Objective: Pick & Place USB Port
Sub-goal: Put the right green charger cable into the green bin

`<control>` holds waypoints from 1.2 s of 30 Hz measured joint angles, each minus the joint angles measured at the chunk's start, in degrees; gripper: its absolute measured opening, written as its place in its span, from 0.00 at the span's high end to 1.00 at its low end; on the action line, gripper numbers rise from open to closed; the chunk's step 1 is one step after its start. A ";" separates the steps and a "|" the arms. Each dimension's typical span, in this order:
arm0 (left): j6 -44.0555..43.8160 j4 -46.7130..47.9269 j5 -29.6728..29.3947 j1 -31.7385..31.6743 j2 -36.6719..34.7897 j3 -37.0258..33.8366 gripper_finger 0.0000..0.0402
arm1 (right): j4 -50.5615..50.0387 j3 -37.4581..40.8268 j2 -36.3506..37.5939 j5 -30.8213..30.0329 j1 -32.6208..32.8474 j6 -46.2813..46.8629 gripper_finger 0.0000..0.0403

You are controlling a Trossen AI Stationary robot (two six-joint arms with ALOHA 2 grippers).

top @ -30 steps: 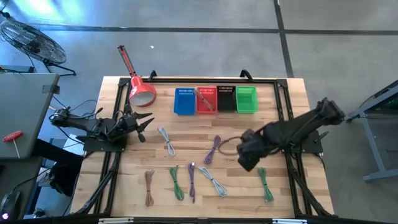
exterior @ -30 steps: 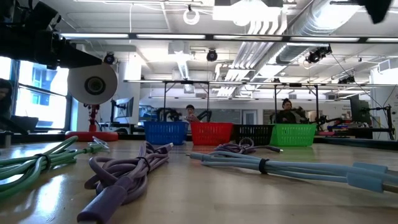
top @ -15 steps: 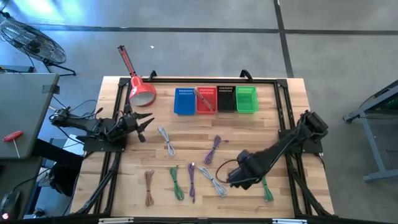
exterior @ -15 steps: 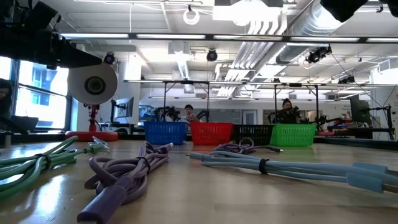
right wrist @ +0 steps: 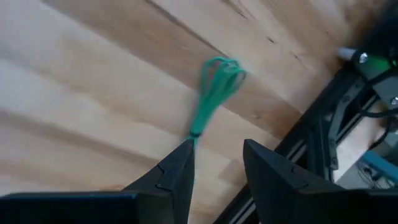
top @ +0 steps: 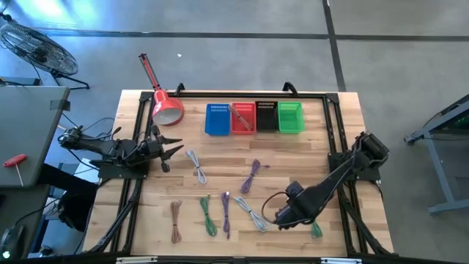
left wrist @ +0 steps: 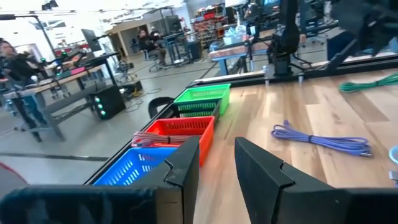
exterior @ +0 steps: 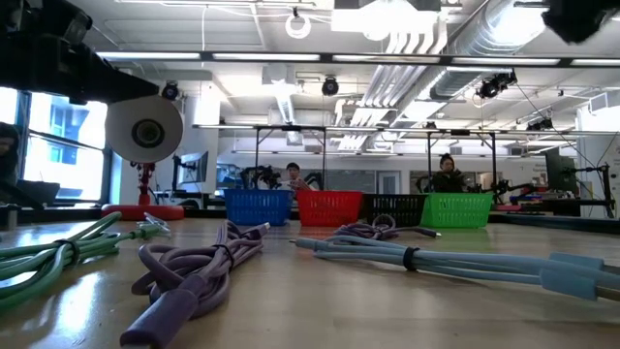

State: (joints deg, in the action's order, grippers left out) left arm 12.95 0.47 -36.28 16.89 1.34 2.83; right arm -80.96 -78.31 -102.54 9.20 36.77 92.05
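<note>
Your right gripper (top: 286, 218) hangs low over the near right part of the table (top: 322, 125), fingers spread and empty, a bundled green cable (right wrist: 213, 87) just ahead of its fingertips (right wrist: 180, 163). Your left gripper (top: 167, 147) waits at the left edge, fingers parted, nothing held, facing the four baskets (top: 253, 117) along the far side.

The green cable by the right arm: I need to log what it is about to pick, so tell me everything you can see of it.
The green cable is a thin bright-green cord, bundled into a narrow hank with loops fanning out at one end. It lies flat on the bare wooden table, near the front right edge beside the dark frame rail. The right gripper hovers open over it, its fingers still well above the cable, not touching it.
</note>
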 joint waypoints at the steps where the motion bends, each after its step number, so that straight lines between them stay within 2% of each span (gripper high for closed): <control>1: -0.09 0.00 0.24 0.02 0.00 0.00 0.75 | 2.71 2.77 1.08 0.56 -0.03 0.44 0.68; 6: -1.03 0.06 1.02 0.01 0.02 0.00 0.75 | 19.37 16.17 6.82 -0.11 -0.34 4.13 0.68; 10: -1.38 0.11 1.01 0.00 0.02 0.00 0.75 | 29.47 23.73 8.96 2.30 -0.29 7.92 0.68; 14: -1.38 0.28 0.98 0.00 0.02 0.02 0.75 | 33.99 28.14 9.18 6.09 0.58 10.07 0.68; 21: -1.31 0.37 0.82 0.02 0.02 0.02 0.75 | 42.37 34.21 9.35 6.92 0.88 11.29 0.68; 25: -1.31 0.44 0.80 0.02 0.00 0.04 0.75 | 43.24 36.47 9.42 6.50 0.82 12.33 0.73; 31: -1.20 0.48 0.78 0.02 0.00 0.04 0.75 | 41.09 35.94 9.36 4.26 0.75 10.46 0.96; 36: -0.80 0.48 0.78 0.02 0.00 0.04 0.75 | 37.33 33.09 8.83 1.36 0.49 8.31 0.96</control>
State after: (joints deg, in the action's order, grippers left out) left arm 12.15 0.95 -35.51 16.90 1.35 2.87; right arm -43.63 -45.21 -93.71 10.55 37.26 100.36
